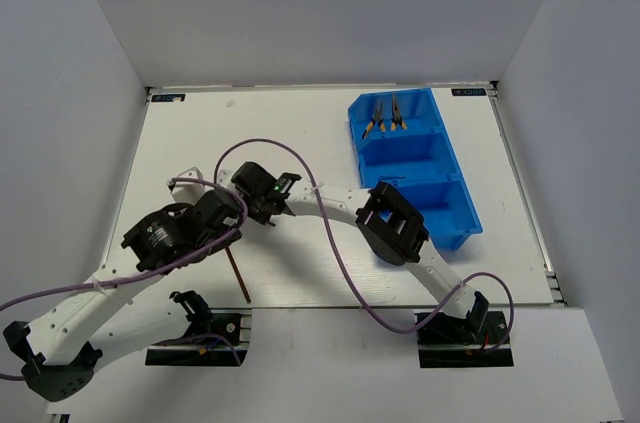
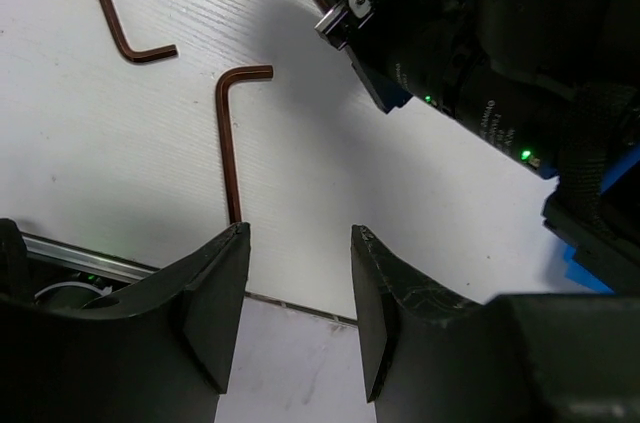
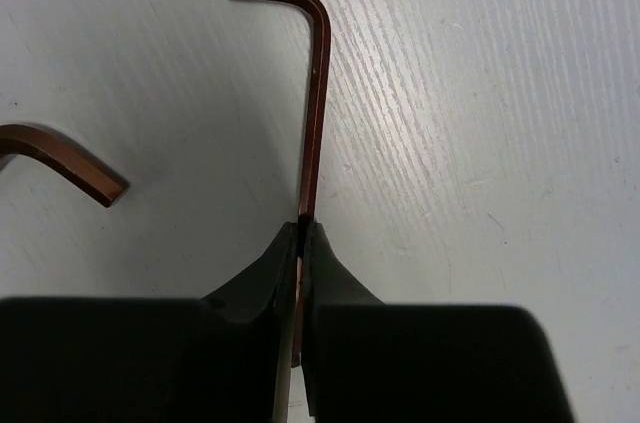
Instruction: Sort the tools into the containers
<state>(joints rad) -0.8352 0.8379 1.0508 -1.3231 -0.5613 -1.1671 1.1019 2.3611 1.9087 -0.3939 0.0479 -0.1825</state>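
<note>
My right gripper (image 3: 303, 228) is shut on the long arm of a dark L-shaped hex key (image 3: 315, 93); the key's short leg points away to the left. I cannot tell whether this key is off the table. In the top view this gripper (image 1: 274, 211) sits left of the table's middle. My left gripper (image 2: 300, 233) stands open with nothing between its fingers, just near of a second hex key (image 2: 228, 143). A third hex key (image 2: 115, 13) lies further left. The blue bin (image 1: 462, 218) has three compartments, and two pliers (image 1: 385, 118) lie in the far one.
The right arm's wrist (image 2: 470, 73) fills the upper right of the left wrist view, close to the left gripper. The table's near edge rail (image 2: 70, 253) runs just below the left fingers. Grey walls enclose the table on three sides.
</note>
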